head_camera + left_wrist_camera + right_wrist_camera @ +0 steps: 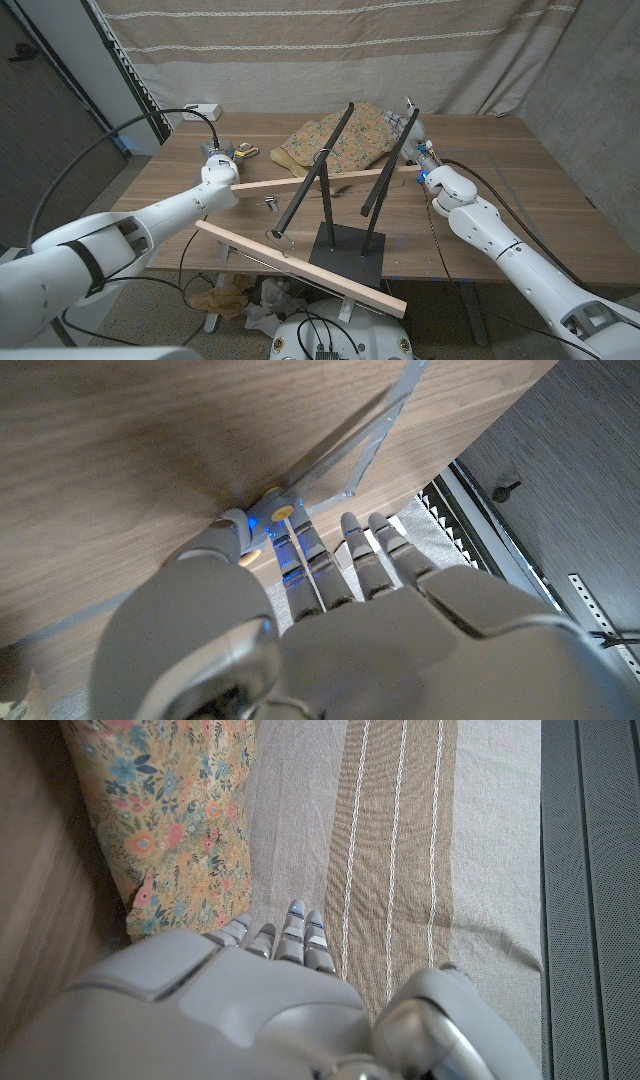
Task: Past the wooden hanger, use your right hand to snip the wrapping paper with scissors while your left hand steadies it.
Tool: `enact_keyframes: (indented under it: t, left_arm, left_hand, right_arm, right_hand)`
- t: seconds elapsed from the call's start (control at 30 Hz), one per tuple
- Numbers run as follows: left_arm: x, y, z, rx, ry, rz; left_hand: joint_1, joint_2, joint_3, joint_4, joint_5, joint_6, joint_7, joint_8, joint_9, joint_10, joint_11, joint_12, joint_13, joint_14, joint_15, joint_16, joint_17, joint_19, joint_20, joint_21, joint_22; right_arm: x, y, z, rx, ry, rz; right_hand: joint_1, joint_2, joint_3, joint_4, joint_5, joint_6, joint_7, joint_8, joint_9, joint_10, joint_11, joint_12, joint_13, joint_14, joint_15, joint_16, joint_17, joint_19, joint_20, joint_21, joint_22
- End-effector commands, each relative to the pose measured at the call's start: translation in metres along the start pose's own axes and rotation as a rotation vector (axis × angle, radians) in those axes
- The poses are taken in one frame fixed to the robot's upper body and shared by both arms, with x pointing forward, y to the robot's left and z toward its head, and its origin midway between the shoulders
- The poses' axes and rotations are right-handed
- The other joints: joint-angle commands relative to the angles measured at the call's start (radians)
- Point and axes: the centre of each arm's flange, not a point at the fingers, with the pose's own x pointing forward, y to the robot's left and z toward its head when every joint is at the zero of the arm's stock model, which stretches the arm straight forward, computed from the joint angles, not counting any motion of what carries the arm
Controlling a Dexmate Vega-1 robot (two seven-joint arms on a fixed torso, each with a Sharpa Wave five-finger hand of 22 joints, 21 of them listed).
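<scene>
- Head view: the floral wrapping paper lies crumpled at the far middle of the wooden table, beyond a black stand whose rods cross in front of it. A long wooden bar, seemingly the hanger, runs crosswise just on the near side of the paper. The right hand is at the paper's right edge and is the nearer of the two; the left hand stands well to the paper's left, next to small objects that may be the scissors, too small to be sure.
- Left wrist view: the left hand has its fingers extended, slightly apart and closing with the thumb on the scissors, fingertips at the tabletop.
- Right wrist view: the right hand reaches out with fingers straight and close together, empty; the paper, orange with small flowers, lies just ahead and to one side. Judged from this, the scissors are not yet picked up.
</scene>
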Motion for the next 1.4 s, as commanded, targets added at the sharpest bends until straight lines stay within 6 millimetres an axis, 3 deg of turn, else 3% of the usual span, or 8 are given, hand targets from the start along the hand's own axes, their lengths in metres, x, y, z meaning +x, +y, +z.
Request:
enact_keyframes:
  t: [0.03,0.27,0.63,1.03,1.2,1.33,1.4]
  left_arm:
    - [-0.013,-0.026,-0.007,-0.050,0.009,-0.011]
    - [-0.017,-0.035,-0.011,-0.080,0.015,0.001]
    - [-0.021,-0.052,-0.004,-0.093,0.002,-0.009]
    - [-0.025,-0.065,0.003,-0.104,-0.012,-0.002]
    - [-0.030,-0.067,0.005,-0.121,-0.021,0.036]
    - [-0.032,-0.068,0.007,-0.127,-0.030,0.052]
    - [-0.033,-0.068,0.007,-0.136,-0.031,0.067]
  left_hand:
    - [0.008,-0.010,0.001,-0.007,-0.001,0.019,-0.006,0.009,0.004,0.020,-0.001,0.007,0.008,0.013,-0.174,0.006,0.001,0.009,0.000,0.004,0.004]
    - [0.028,0.000,0.024,-0.020,0.004,0.075,-0.010,0.008,-0.024,0.097,0.000,0.004,-0.027,0.067,-0.173,0.017,-0.002,0.025,-0.005,0.006,0.004]
    - [0.058,0.002,0.049,-0.030,0.004,0.127,-0.010,0.013,-0.041,0.165,-0.003,0.026,-0.019,0.086,-0.173,0.012,-0.002,0.036,-0.006,0.007,0.005]
    - [0.068,0.000,0.058,-0.031,0.003,0.150,-0.009,0.017,-0.043,0.180,-0.003,0.035,-0.010,0.101,-0.175,0.012,0.000,0.040,-0.014,0.007,0.006]
    - [0.135,-0.019,0.104,-0.037,-0.004,0.219,-0.009,0.065,-0.002,0.264,-0.003,0.108,0.058,0.188,-0.177,0.019,0.021,0.058,-0.025,0.008,0.008]
    - [0.186,-0.019,0.137,-0.034,-0.026,0.304,-0.005,0.156,0.064,0.318,-0.003,0.177,0.132,0.258,-0.180,0.022,0.050,0.070,-0.032,0.010,0.011]
    - [0.207,-0.007,0.147,-0.033,-0.035,0.308,-0.004,0.183,0.091,0.331,-0.003,0.203,0.162,0.283,-0.182,0.027,0.064,0.072,-0.030,0.010,0.012]
  right_arm:
    - [0.004,0.003,-0.003,0.020,0.006,0.011]
    - [0.009,0.007,-0.004,0.030,0.009,0.024]
    - [0.017,0.010,-0.007,0.077,0.009,0.044]
    - [0.017,0.008,-0.009,0.138,0.008,0.044]
    - [0.018,0.007,-0.012,0.167,0.001,0.050]
    - [0.019,0.006,-0.013,0.185,0.001,0.052]
    - [0.018,0.005,-0.013,0.194,-0.001,0.053]
  right_hand:
    - [0.005,0.010,-0.008,0.003,0.005,-0.001,-0.002,-0.001,0.004,0.007,0.007,-0.002,0.005,-0.007,0.008,-0.001,0.003,0.000,0.009,0.003,0.002]
    - [0.004,0.011,-0.009,0.003,0.005,-0.002,-0.003,-0.002,0.004,0.008,0.005,-0.002,0.005,-0.007,0.008,-0.001,0.004,0.000,0.014,0.003,0.002]
    - [0.004,0.013,-0.010,0.003,0.004,-0.005,-0.009,-0.003,0.005,0.009,0.004,-0.004,0.005,-0.008,0.011,0.000,0.004,0.001,0.021,0.004,0.002]
    - [0.005,0.016,-0.011,0.003,0.004,-0.014,-0.017,-0.006,0.005,0.004,0.006,-0.007,0.006,-0.011,0.014,-0.001,0.004,0.002,0.039,0.004,0.002]
    - [0.005,0.019,-0.011,0.003,0.003,-0.018,-0.020,-0.006,0.005,-0.002,0.007,-0.010,0.006,-0.015,0.018,-0.002,0.004,-0.001,0.045,0.003,0.002]
    - [0.006,0.021,-0.010,0.004,0.003,-0.022,-0.024,-0.007,0.005,-0.004,0.008,-0.012,0.006,-0.018,0.021,-0.003,0.004,-0.002,0.047,0.003,0.002]
    - [0.006,0.022,-0.010,0.004,0.003,-0.025,-0.024,-0.008,0.005,-0.005,0.008,-0.012,0.006,-0.019,0.022,-0.003,0.004,-0.003,0.048,0.003,0.002]
